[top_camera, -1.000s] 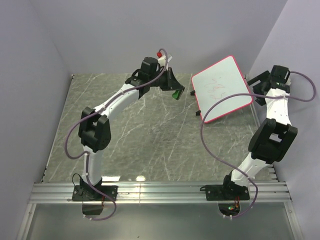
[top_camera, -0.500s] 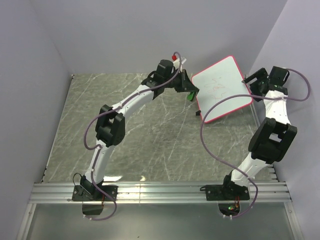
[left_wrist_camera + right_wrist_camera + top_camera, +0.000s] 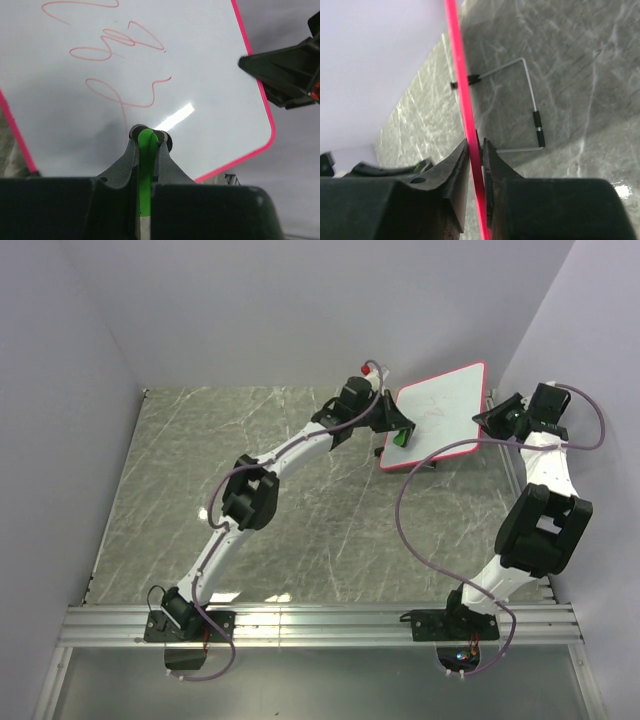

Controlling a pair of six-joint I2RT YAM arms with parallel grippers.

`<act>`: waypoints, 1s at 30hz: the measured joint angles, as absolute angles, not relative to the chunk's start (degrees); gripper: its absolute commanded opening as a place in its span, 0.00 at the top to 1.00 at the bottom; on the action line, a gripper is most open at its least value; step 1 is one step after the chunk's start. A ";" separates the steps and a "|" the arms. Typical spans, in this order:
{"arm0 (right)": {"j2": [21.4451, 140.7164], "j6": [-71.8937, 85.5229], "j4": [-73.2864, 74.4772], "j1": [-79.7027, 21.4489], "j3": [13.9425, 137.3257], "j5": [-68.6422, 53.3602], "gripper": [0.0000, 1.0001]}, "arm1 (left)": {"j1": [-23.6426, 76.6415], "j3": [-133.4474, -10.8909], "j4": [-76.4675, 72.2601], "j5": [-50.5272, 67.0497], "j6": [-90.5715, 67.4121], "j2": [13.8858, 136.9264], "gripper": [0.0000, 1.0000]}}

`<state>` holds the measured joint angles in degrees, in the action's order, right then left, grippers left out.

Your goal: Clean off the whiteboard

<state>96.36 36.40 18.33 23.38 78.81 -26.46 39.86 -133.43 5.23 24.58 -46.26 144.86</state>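
Observation:
The whiteboard (image 3: 448,400), white with a red-pink rim, stands tilted at the back right of the table. Red scribbles (image 3: 120,42) cover its face (image 3: 190,65). My left gripper (image 3: 400,430) is shut on a small green block (image 3: 145,155), whose tip sits at the board's lower middle, just below the scribbles. In the left wrist view the gripper (image 3: 148,137) faces the board head-on. My right gripper (image 3: 484,422) is closing on the board's right edge; its jaws close in on the red-pink rim (image 3: 461,85) from both sides at the gripper's tip (image 3: 476,147).
A wire stand (image 3: 532,105) with black sleeves props the board from behind, resting on the grey marble table (image 3: 250,460). Lilac walls close in at the back and right. The right arm's purple cable (image 3: 410,510) loops over the table's right side.
The left arm swung right and brought the green block against the board's face. The right gripper began closing on the board's right rim, and the board turned and shifted.

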 measured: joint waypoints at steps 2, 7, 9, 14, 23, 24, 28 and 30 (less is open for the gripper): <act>95.50 36.01 18.63 23.20 78.24 -26.72 0.85 | 40.95 -136.14 4.75 22.72 -46.22 146.93 1.00; 93.27 34.39 19.46 22.59 76.88 -26.48 1.00 | 43.66 -138.87 1.54 19.97 -46.19 148.99 1.00; 91.15 33.71 19.44 21.85 74.50 -26.13 1.00 | 44.49 -138.93 0.67 19.66 -46.17 149.01 1.00; 85.17 31.81 20.82 17.63 69.87 -23.03 1.00 | 45.76 -139.06 0.19 19.53 -45.45 148.99 1.00; 76.47 30.57 23.22 12.05 65.04 -17.19 1.00 | 45.45 -131.50 3.25 18.09 -39.70 144.00 1.00; 75.79 30.57 23.70 11.97 64.62 -17.15 1.00 | 45.58 -130.74 3.77 17.82 -39.11 143.46 1.00; 73.10 30.59 26.33 11.73 62.85 -16.97 1.00 | 45.80 -129.84 5.54 17.15 -37.39 142.87 1.00; 71.46 30.81 27.94 11.40 61.93 -17.10 1.00 | 45.67 -129.84 6.66 16.56 -36.75 142.87 1.00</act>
<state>71.46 30.81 27.94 11.40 61.93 -17.10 45.67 -129.84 6.66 16.56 -36.75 142.87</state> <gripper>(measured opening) 0.160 0.077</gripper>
